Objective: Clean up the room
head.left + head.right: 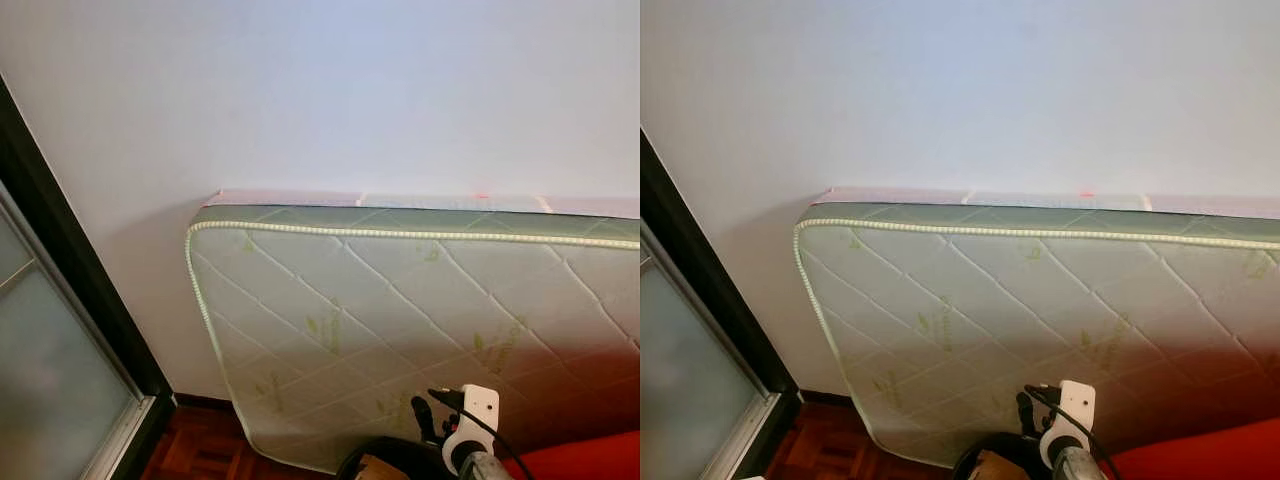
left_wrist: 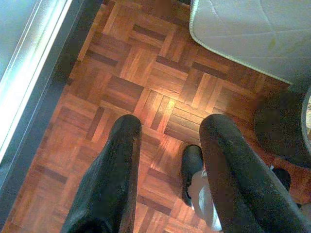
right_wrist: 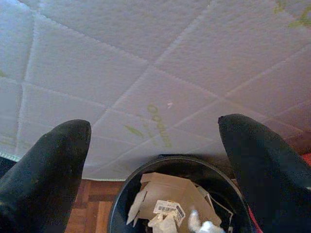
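While the right gripper (image 3: 155, 160) hangs spread and empty above the black bin (image 3: 121, 194) — cardboard scrap (image 3: 167, 196) already inside — a careless pullback could clip the rim and tip it against the leaning mattress (image 1: 400, 320); the left gripper (image 2: 170, 160) gapes idle over parquet (image 2: 146, 87).

The right gripper (image 3: 155, 160) is raised at the lower right of the head view with fingers spread wide, while the left gripper (image 2: 170, 160) hangs pointing downward, fingers likewise apart.

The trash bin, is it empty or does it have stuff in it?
Has stuff: the right wrist view shows cardboard and paper scraps inside the black trash bin.
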You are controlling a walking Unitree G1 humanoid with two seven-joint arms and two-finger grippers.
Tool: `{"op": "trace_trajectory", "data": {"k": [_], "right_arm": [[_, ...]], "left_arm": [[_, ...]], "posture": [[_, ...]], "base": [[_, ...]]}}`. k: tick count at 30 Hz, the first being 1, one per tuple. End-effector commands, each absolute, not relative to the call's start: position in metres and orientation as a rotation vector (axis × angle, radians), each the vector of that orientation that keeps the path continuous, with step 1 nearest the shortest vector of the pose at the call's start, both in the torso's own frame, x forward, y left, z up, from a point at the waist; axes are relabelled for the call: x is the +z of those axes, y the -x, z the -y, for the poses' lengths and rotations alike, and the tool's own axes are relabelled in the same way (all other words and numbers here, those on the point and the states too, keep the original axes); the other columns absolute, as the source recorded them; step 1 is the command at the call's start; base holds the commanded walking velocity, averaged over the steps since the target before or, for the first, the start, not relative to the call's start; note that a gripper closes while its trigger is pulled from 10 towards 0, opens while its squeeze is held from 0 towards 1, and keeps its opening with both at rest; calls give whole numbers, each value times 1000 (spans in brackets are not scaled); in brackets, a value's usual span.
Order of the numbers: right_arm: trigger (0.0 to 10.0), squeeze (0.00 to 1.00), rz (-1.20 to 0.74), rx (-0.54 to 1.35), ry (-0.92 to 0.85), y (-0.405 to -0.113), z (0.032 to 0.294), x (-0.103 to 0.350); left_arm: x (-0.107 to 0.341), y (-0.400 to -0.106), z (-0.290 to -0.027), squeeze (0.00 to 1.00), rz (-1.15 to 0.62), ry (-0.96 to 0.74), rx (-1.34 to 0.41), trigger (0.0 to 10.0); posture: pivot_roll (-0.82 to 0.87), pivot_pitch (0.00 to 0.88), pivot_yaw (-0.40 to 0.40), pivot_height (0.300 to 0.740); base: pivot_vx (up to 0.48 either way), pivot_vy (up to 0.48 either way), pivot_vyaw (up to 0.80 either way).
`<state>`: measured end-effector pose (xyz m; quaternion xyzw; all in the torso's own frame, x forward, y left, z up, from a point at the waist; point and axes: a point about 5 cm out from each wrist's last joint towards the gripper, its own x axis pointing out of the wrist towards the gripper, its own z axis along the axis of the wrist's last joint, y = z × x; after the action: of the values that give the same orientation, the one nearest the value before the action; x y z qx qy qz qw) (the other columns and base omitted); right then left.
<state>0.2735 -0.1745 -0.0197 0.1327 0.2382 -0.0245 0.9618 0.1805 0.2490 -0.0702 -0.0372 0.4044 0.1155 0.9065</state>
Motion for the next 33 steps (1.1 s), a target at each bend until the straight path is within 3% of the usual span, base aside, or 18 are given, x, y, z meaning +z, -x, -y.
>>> {"op": "trace_trajectory", "data": {"k": [1, 9, 21, 33], "right_arm": [[10000, 0, -492, -53, -277, -269, 174, -23], [10000, 0, -617, -75, -225, -248, 178, -42], [10000, 0, -954, -168, -143, -173, 194, -88], [10000, 0, -982, -170, -134, -157, 214, -91]], "left_arm": [[-72, -173, -256, 0, -856, 67, 244, 10000], [-73, -165, -263, 0, -868, 60, 249, 10000], [-73, -181, -240, 0, -865, 66, 229, 10000], [-73, -185, -233, 0, -862, 57, 205, 10000]], "posture": [[-4, 0, 25, 717], [-12, 0, 21, 717], [-1, 0, 14, 717], [-19, 0, 10, 717]], "base": [[0, 0, 0], [0, 0, 0], [0, 0, 0], [0, 0, 0]]}}
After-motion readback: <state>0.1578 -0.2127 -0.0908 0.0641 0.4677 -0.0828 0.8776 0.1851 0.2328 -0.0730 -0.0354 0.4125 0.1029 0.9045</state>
